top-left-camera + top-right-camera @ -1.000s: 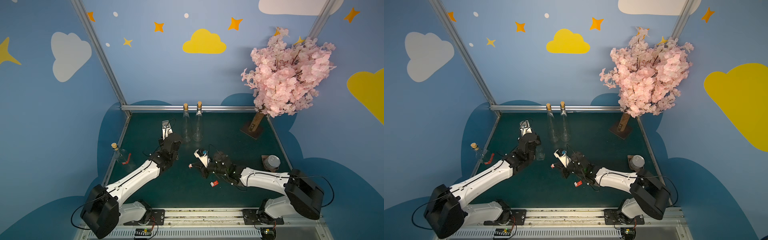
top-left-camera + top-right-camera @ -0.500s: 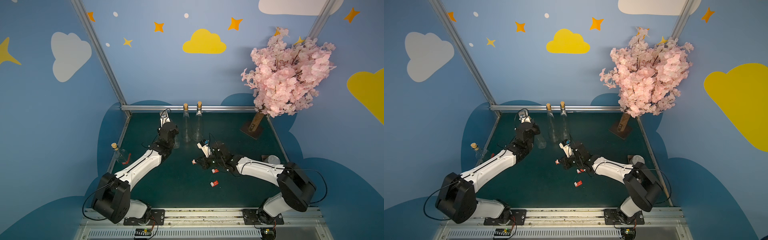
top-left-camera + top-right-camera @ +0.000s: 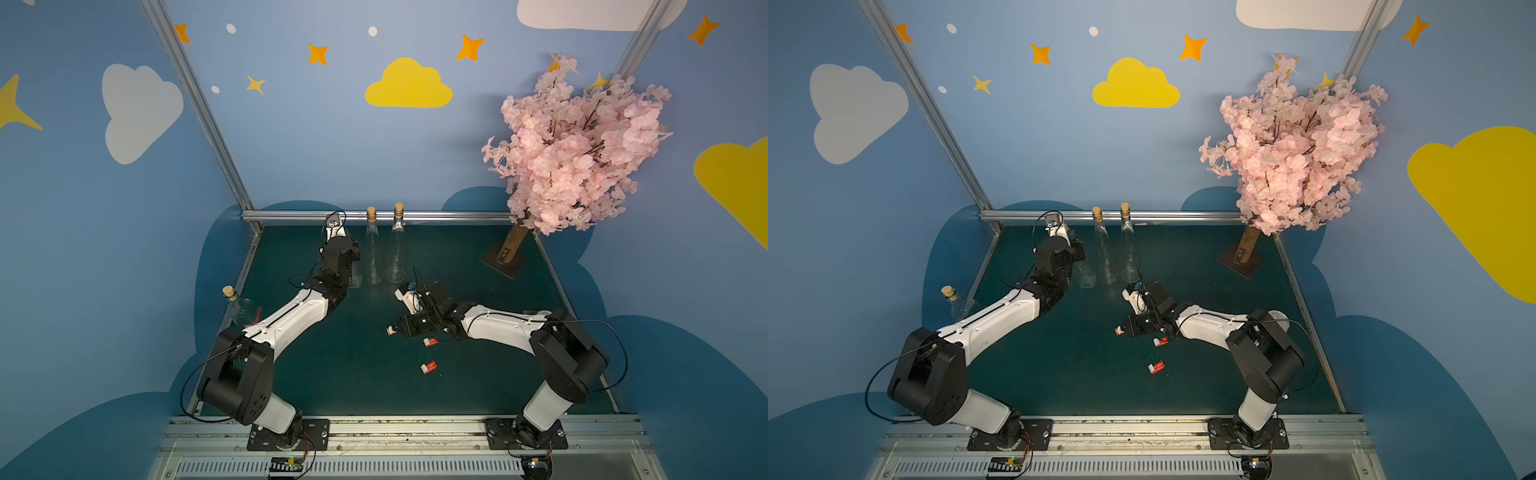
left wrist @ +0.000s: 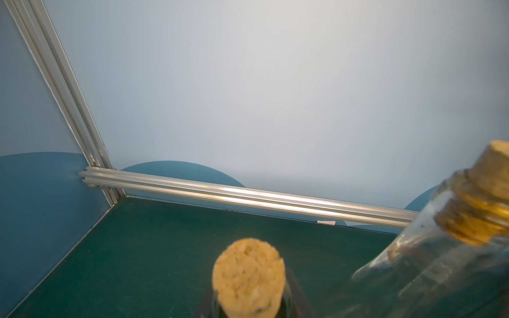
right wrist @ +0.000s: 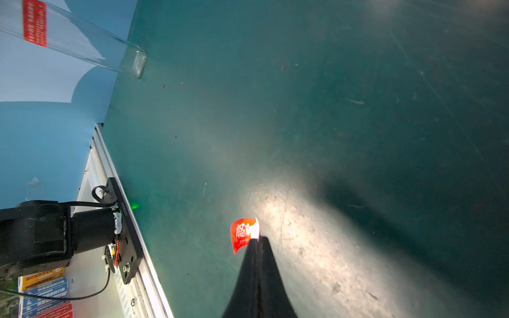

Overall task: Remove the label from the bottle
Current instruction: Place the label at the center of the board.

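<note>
Left gripper (image 3: 1077, 252) clamps the bottle (image 3: 1086, 279) near its neck, just beside a bare bottle (image 3: 1103, 253); right gripper (image 5: 257, 240), fingers pinched together, holds the peeled red label (image 5: 240, 234), apart from that bare bottle.

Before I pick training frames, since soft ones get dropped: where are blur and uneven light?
Left wrist view: the cork and the neighbouring bottle are out of focus, the rail sharp. Right wrist view: a bright pool on the mat beside the label, far mat dark. Both top views: even, sharp.
</note>
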Controlling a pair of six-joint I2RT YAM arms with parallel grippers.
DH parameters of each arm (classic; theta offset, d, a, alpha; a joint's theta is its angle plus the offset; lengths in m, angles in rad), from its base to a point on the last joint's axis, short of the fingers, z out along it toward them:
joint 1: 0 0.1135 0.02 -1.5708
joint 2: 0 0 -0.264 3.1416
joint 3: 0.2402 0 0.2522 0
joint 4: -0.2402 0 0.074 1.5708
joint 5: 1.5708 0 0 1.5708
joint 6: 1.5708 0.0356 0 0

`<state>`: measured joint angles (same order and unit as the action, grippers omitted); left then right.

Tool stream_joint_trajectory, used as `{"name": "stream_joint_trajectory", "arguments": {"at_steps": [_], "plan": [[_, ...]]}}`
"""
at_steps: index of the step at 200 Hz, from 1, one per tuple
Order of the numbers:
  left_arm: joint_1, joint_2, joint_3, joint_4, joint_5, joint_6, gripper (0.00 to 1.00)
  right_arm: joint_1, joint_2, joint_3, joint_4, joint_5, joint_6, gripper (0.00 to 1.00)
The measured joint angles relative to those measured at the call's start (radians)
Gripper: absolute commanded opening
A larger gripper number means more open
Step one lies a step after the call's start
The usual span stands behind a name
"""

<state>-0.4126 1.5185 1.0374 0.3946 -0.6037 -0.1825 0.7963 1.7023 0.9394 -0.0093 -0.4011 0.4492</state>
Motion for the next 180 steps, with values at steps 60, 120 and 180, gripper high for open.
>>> {"name": "stream_joint_trajectory", "arguments": {"at_steps": [60, 120, 180], "plan": [[0.000, 0.055, 0.044, 0.015, 0.007, 0.042, 0.03, -0.008, 0.047, 0.007, -0.018, 0.000, 0.000, 0.00], [0.000, 0.114, 0.049, 0.019, 0.006, 0.085, 0.03, -0.010, 0.080, 0.040, -0.042, 0.015, -0.009, 0.01], [0.000, 0.133, 0.050, 0.029, 0.005, 0.101, 0.05, -0.014, 0.122, 0.061, -0.075, 0.027, -0.027, 0.03]]}}
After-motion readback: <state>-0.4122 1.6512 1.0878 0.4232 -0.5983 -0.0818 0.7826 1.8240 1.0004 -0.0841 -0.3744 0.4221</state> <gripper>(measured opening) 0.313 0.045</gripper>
